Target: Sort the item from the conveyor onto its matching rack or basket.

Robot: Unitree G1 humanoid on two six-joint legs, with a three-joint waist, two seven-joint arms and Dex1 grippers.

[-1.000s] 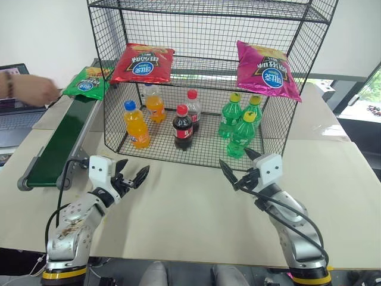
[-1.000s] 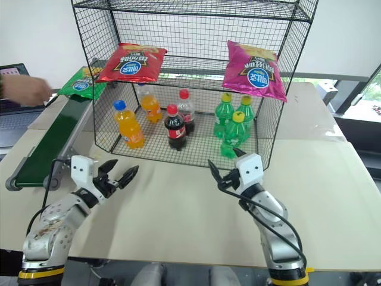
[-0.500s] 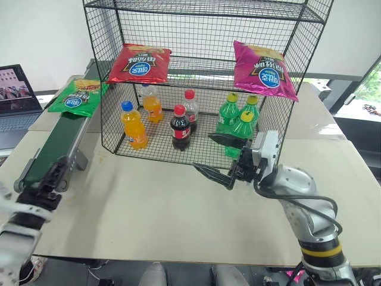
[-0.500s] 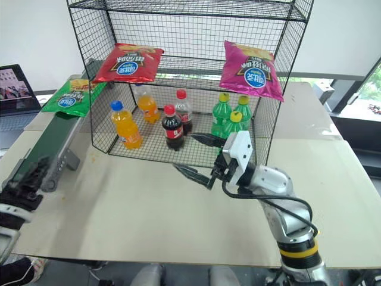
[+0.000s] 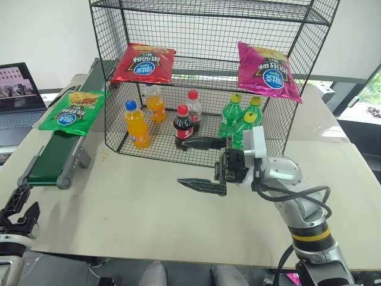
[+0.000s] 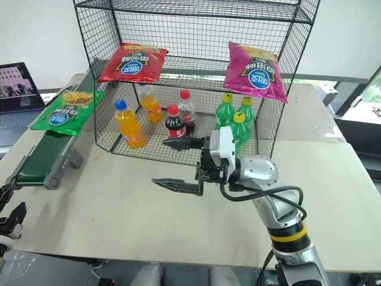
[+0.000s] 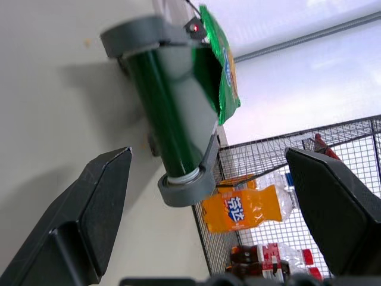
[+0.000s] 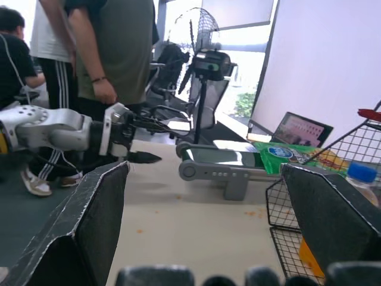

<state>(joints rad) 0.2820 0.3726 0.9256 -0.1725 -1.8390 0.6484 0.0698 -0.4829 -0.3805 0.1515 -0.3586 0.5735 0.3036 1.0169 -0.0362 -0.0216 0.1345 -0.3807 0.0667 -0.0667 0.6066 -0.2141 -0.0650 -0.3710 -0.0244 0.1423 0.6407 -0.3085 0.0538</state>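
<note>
At the far left a laptop [image 5: 16, 89] stands open on a side desk. The left gripper [image 5: 19, 208] sits low at the near left corner of the surface [image 5: 149, 220], its fingers [image 7: 89, 214] spread wide apart and holding nothing; in its wrist view they frame the near end of the conveyor. The conveyor [image 5: 55, 158] runs along the left edge of the surface, its near roller just beside the rack's left front corner. The green bag [image 5: 72, 111] lies flat on the far part of the belt, logo up, yellow edge pointing away, overhanging both sides of the belt.

The rack [image 5: 208, 77] stands in the middle of the surface. On its slanted shelf lie a red bag [image 5: 143, 63] at the left and a magenta bag [image 5: 268, 70] at the right, well apart. On the rack floor stand two orange bottles [image 5: 137, 125], two cola bottles [image 5: 183, 127] and three green bottles [image 5: 243, 128].

The right gripper [image 5: 201, 164] hangs above the surface just in front of the rack, pointing left, with its fingers [image 5: 202, 185] wide apart, side by side, and empty. Its wrist view shows the left gripper, the conveyor with the green bag, and people [image 8: 101, 65] standing past the surface's left side.
</note>
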